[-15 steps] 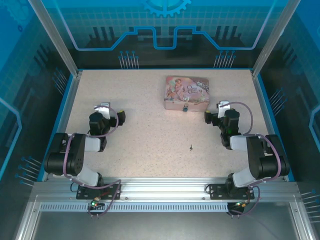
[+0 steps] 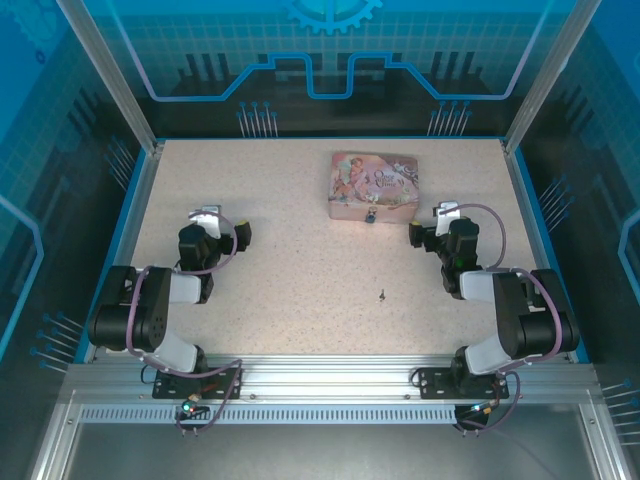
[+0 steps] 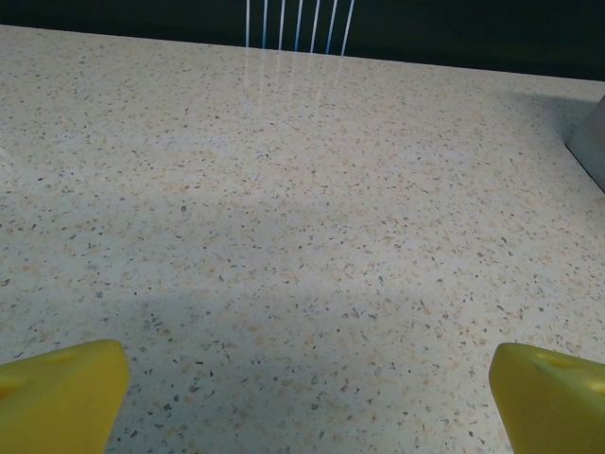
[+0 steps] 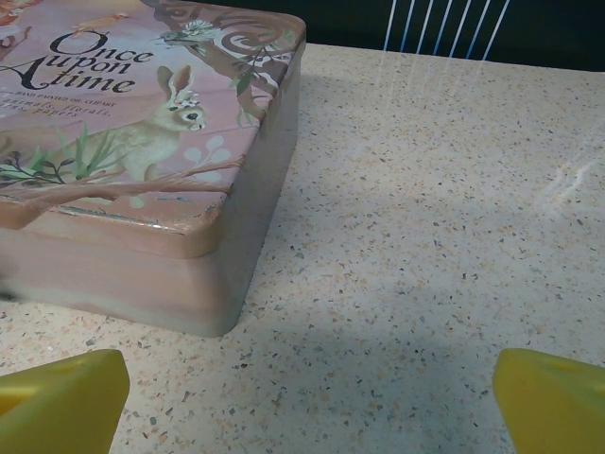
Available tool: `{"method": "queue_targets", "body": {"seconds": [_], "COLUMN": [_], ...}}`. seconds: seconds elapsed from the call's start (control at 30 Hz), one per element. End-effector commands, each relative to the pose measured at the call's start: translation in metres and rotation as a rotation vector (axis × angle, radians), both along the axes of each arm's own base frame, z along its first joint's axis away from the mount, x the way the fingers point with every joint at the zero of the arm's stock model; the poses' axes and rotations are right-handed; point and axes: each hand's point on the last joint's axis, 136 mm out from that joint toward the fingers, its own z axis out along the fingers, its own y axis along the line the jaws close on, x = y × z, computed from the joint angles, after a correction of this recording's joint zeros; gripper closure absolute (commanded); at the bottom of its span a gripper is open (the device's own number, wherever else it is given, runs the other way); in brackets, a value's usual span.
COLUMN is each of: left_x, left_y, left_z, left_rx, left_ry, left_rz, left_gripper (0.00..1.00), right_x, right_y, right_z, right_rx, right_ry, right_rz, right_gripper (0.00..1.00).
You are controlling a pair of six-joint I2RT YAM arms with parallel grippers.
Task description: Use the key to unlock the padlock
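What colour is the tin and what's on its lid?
Pink tin, rabbit among branches; right wrist view shows it best.

Padlock (image 2: 371, 215) at front of tin (image 2: 373, 183); key (image 2: 382, 295) before them, well apart.

text | "Once Upon a Time" | on: pink tin (image 4: 142, 151) lid; smaller line beneath unreadable

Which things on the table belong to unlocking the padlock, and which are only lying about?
For the job: padlock; pink tin it hangs on; key, alone on the table.
Lying about: nothing.
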Motion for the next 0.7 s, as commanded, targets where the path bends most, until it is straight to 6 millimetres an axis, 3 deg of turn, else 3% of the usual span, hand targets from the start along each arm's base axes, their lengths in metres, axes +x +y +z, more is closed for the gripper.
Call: {"method": "queue_targets", "body": {"seconds": [0.0, 0.17, 0.27, 0.37, 0.47, 0.53, 0.67], "left_x": [0.005, 0.004, -0.005, -0.013, -0.016, -0.017, -0.021], "left_y": [0.000, 0.001, 0.002, 0.002, 0.004, 0.002, -0.016], "left_z": [0.003, 0.006, 0.023, 0.051, 0.095, 0.121, 0.147], "left_rx": [0.015, 0.012, 0.017, 0.019, -0.070, -0.175, -0.288], "left_ry": [-0.008, -0.019, -0.053, -0.072, -0.136, -0.141, -0.059], "left_rz": [0.002, 0.012, 0.015, 0.021, 0.057, 0.079, 0.024], "left_gripper": [0.01, 0.01, 0.01, 0.01, 0.01, 0.01, 0.01], "right_x": [0.001, 0.001, 0.003, 0.002, -0.005, -0.016, -0.042], "right_y": [0.003, 0.003, -0.005, -0.013, -0.008, -0.001, 0.020], "right_z": [0.003, 0.003, 0.009, 0.026, 0.050, 0.064, 0.078], "right_rx": [0.008, 0.009, 0.016, 0.020, 0.058, 0.114, 0.206], "right_ry": [-0.015, -0.016, -0.012, 0.031, 0.045, 0.072, 0.180], "right_rz": [-0.003, -0.002, -0.045, -0.086, -0.084, -0.085, -0.082], "right_gripper": [0.00, 0.00, 0.00, 0.00, 0.00, 0.00, 0.00]}}
